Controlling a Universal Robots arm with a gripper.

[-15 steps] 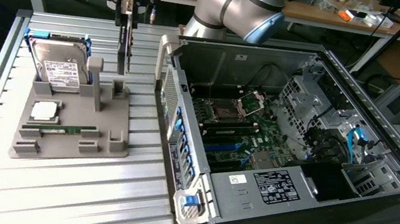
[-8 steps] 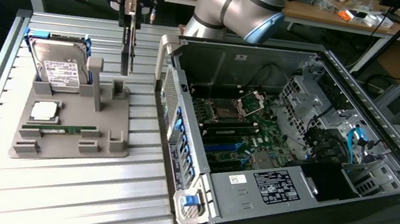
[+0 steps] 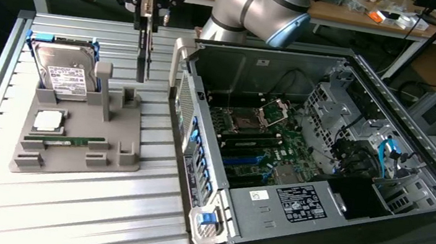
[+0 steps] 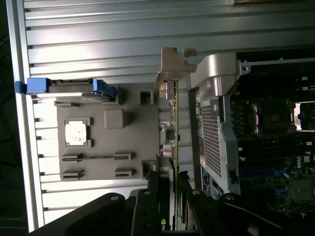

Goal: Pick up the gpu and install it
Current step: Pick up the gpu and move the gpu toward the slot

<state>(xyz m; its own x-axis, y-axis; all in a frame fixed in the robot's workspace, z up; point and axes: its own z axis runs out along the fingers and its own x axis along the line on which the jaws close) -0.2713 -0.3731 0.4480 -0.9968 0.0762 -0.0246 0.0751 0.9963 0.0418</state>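
The gripper [image 3: 147, 21], partly closed, pinches the gpu [image 3: 143, 57], which hangs edge-on with its long axis roughly level. Below it, the grey tray [image 3: 120, 141] holds a hard drive [image 3: 66, 72], a processor [image 3: 49, 119] and a memory stick [image 3: 66, 139].

— What are you holding?

— My jaws are clamped on the top edge of the gpu [image 3: 143, 57]. It hangs upright and edge-on over the far right end of the grey tray [image 3: 118, 125]. I cannot tell whether its lower edge clears the tray's posts.

— What lies on the tray?

— A hard drive [image 3: 64, 72] stands at the far left. A square chip [image 3: 49, 120] lies nearer, with a green memory stick [image 3: 66, 139] just in front of it.

— And the computer case?

— The computer case [image 3: 274, 210] lies open on the exterior view's right of the slatted tabletop [image 3: 65, 215], with its motherboard [image 3: 257, 145] showing.
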